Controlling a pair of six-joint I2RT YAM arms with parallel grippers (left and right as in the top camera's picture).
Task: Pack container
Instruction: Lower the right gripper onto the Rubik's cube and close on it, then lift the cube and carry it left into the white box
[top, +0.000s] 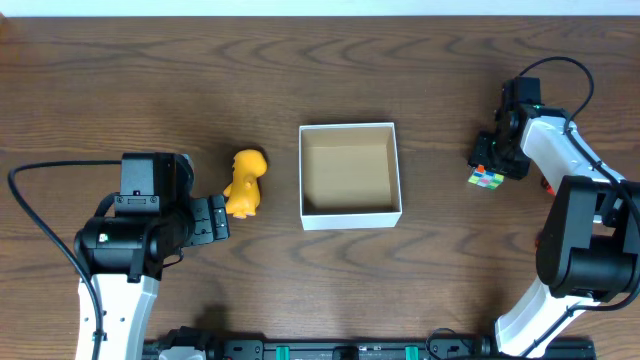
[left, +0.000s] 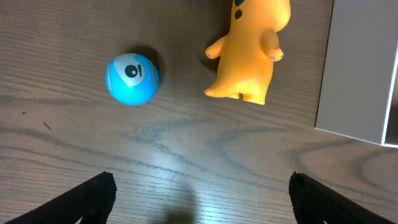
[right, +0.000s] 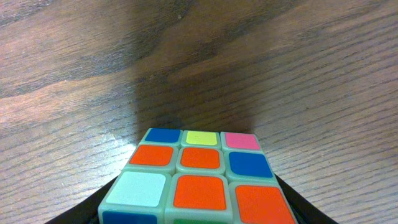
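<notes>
The container (top: 350, 214), a white square box with a brown inside, stands mid-table and holds nothing; its white wall shows in the left wrist view (left: 356, 68). A yellow toy figure (top: 245, 182) lies just left of it, also in the left wrist view (left: 249, 53). A blue ball (left: 132, 78) lies left of the figure; my left arm hides it from overhead. My left gripper (top: 215, 218) (left: 202, 199) is open and empty, just short of both toys. My right gripper (top: 492, 158) (right: 198, 208) is shut on a puzzle cube (top: 487, 178) (right: 199, 158) at the far right.
Brown wooden table (top: 420, 290). The right arm's base stands at the front right, its cable (top: 590, 250) at the right edge, and the left arm's body (top: 130, 240) stands at the front left. A black rail (top: 340, 350) runs along the front edge.
</notes>
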